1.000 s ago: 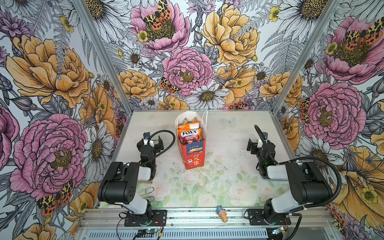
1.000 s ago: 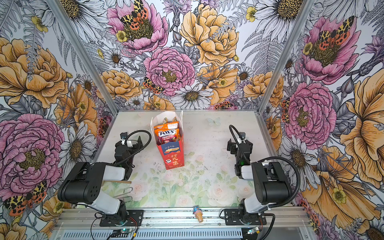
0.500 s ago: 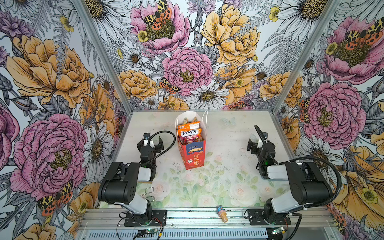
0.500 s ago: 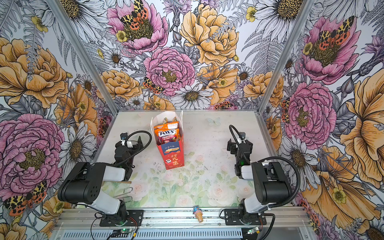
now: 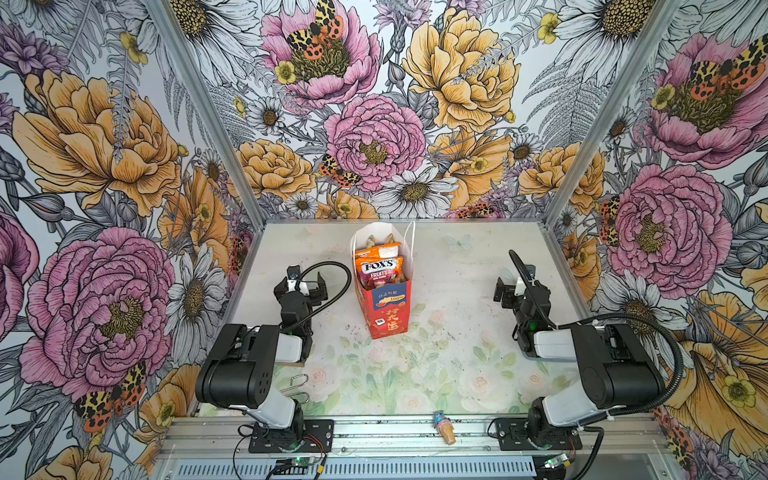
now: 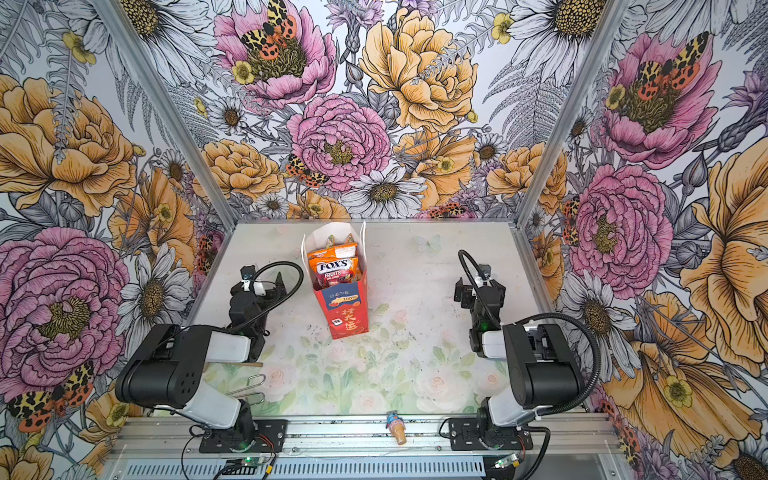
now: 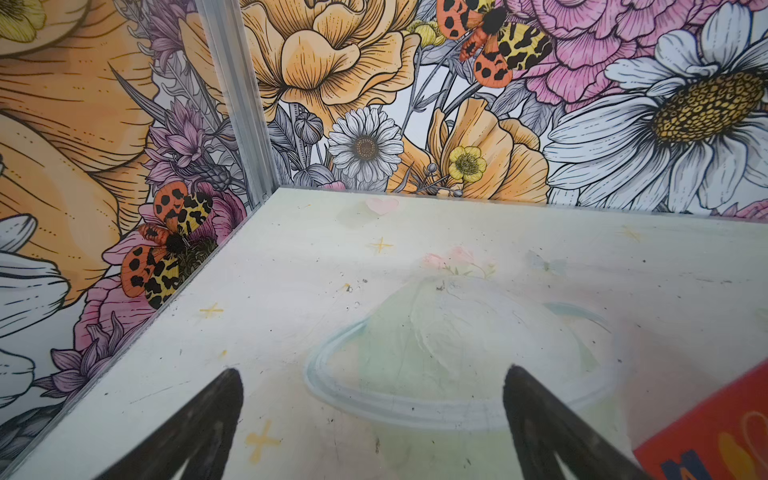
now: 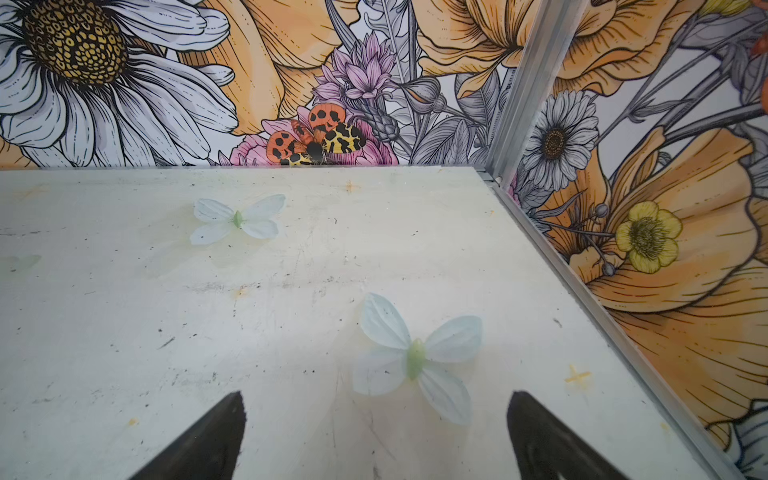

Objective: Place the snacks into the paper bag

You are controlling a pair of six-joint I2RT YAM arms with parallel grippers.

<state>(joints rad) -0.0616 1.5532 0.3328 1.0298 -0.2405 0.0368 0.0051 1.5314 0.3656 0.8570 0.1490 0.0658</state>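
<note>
Snacks (image 5: pixel 379 269) standing in paper bag (image 5: pixel 390 322), rear packets (image 5: pixel 371 242) mostly hidden, both jaws wide apart, empty

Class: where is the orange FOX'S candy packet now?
In both top views the FOX'S packet stands inside the tall red-and-white paper bag, mid-table, nearer the left gripper.

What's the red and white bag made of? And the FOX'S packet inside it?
The paper bag looks like stiff, smooth printed paper: flat sides, sharp folds. The FOX'S packet is probably thin glossy plastic: its front looks shiny and a bit wrinkled.
</note>
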